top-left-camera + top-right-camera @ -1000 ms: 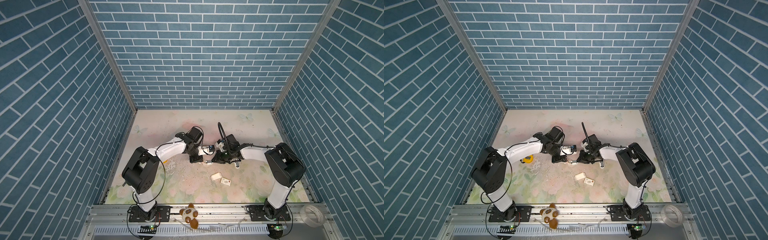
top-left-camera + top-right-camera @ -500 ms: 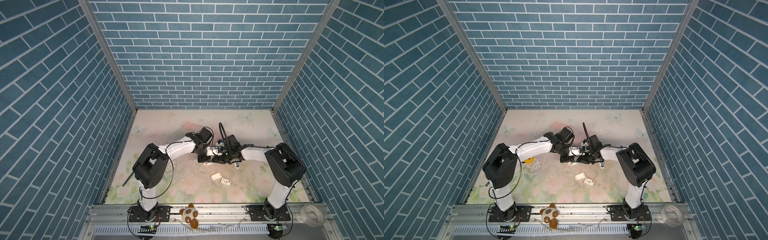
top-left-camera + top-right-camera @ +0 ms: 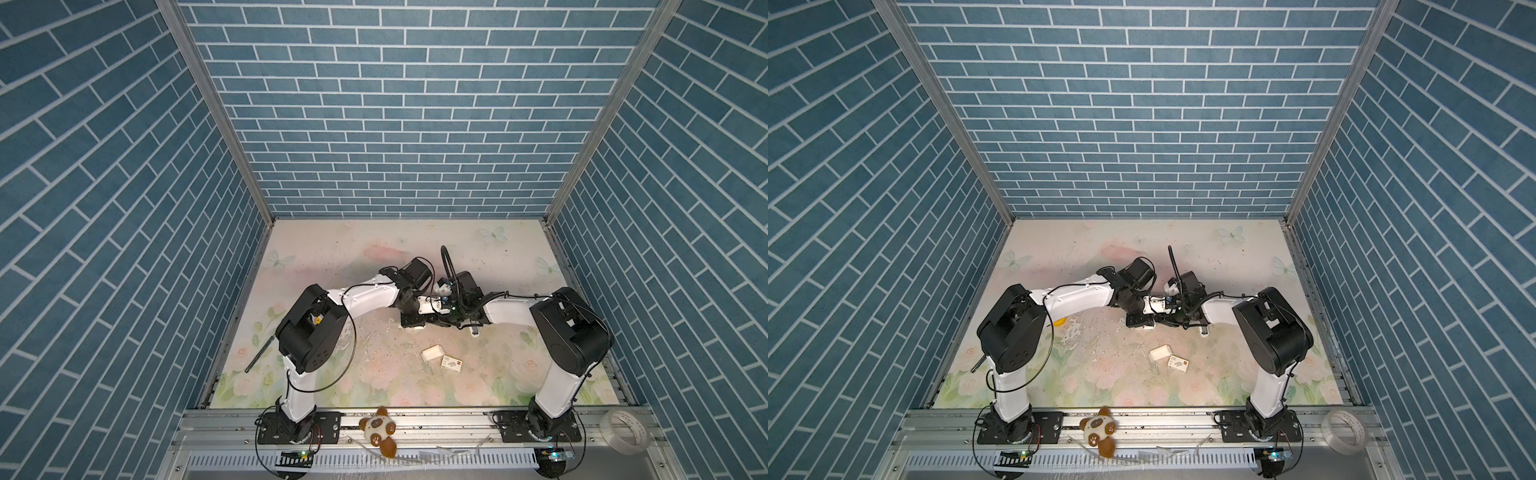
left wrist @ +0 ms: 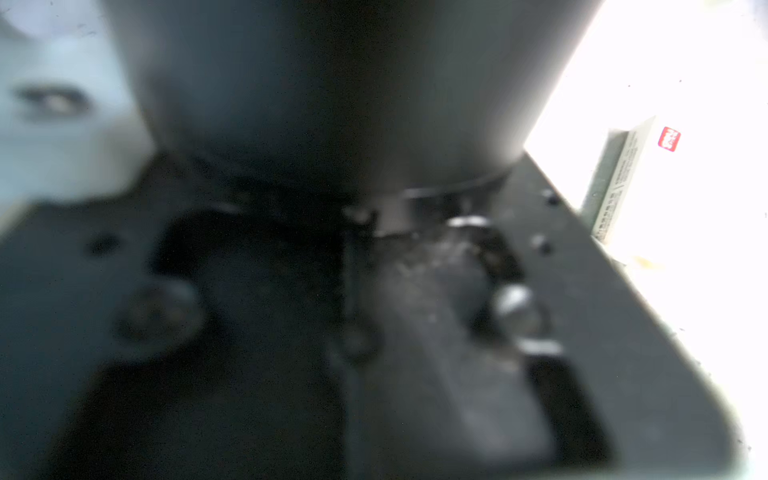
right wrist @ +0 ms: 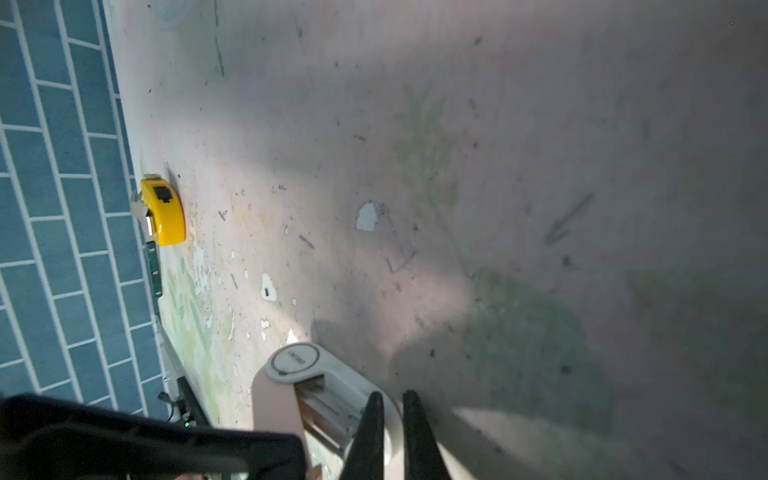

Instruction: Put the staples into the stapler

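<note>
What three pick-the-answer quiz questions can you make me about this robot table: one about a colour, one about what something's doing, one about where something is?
1. What colour is the tape measure? A red; B yellow; C green.
2. The right gripper is: A wide open; B holding the tape measure; C shut on the stapler.
3. Where is the teddy toy? A on the front metal rail; B on the stapler; C beside the tape measure.

Answers: 1 B, it shows yellow in the right wrist view. 2 C, its fingers pinch the stapler's white edge. 3 A, it lies on the rail in both top views.
</note>
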Available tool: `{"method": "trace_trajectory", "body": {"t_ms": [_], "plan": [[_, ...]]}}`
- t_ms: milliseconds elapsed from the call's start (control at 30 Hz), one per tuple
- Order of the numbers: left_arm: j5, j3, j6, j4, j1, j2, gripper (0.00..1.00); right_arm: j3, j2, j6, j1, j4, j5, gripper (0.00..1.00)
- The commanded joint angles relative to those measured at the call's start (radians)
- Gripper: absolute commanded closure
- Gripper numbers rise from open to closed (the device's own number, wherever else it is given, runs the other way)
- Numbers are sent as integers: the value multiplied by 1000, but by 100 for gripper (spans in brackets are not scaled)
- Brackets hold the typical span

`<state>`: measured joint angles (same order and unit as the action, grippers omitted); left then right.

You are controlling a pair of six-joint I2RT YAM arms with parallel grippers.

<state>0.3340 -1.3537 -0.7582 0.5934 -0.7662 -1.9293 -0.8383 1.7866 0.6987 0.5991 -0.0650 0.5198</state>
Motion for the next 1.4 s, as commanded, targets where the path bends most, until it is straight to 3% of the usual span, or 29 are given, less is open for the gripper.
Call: {"method": "trace_trajectory", "body": {"t_ms": [0,900,1367], "plan": [[-42,8,-16,88,-2,-35,99,12,-6,13,-9,89,-123,88],[-122,47,-16,77,-1,4,100,-126,-231,-87,-125,339,-223,87],[-218,-36,-22,133,-8,-82,100,-202,-420,-165,-228,556,-328,87]]}}
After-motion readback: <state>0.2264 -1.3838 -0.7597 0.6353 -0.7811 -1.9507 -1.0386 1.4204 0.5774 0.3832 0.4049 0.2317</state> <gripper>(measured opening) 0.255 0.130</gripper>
